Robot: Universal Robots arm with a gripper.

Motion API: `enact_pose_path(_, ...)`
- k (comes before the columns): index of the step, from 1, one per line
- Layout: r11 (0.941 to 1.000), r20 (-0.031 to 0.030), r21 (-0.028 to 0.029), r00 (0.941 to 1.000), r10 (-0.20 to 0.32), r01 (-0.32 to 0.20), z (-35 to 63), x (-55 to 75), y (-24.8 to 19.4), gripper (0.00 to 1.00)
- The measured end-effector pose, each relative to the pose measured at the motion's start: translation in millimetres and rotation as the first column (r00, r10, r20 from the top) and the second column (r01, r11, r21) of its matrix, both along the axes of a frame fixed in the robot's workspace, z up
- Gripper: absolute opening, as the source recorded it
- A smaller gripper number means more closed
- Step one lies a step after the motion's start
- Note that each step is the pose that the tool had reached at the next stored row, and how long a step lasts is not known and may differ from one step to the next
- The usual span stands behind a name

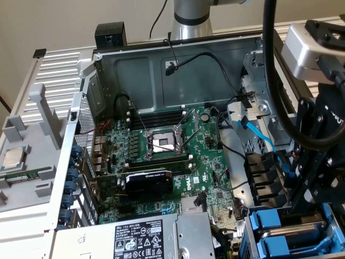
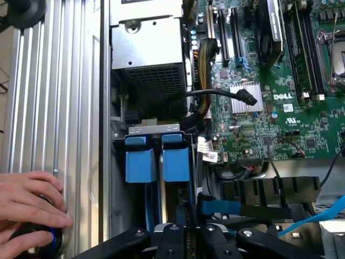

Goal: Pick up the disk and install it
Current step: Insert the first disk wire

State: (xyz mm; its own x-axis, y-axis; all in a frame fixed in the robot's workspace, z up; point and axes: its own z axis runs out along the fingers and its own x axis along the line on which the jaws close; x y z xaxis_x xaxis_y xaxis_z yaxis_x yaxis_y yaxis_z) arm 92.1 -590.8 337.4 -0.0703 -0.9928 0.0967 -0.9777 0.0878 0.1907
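Observation:
The disk point(image 2: 176, 164) stands on edge in the drive bay at the corner of the open computer case. Its blue plastic frame faces the wrist camera, and a strip of its silver-grey metal point(image 1: 294, 233) runs between blue frame ends at the exterior view's lower right. My gripper point(image 2: 184, 216) reaches straight down onto it, the black fingers close together on the disk's narrow edge. From outside, the gripper point(image 1: 318, 208) is a black frame hanging over the bay, and its fingertips are hidden behind the bay parts.
A second blue frame point(image 2: 140, 166) sits in the neighbouring slot. The grey power-supply box point(image 1: 140, 240) borders the bay. The motherboard point(image 1: 172, 145), loose black cables and a blue cable point(image 2: 323, 216) lie close by. A person's hand point(image 2: 32, 199) rests on a round knob on the ribbed panel.

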Motion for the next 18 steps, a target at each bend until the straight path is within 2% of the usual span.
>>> enact_pose_path(18, 1.0000, 0.0003, 0.0004, 1.0000, 0.000, 0.000, -2.0, 0.9, 0.2, 0.16)
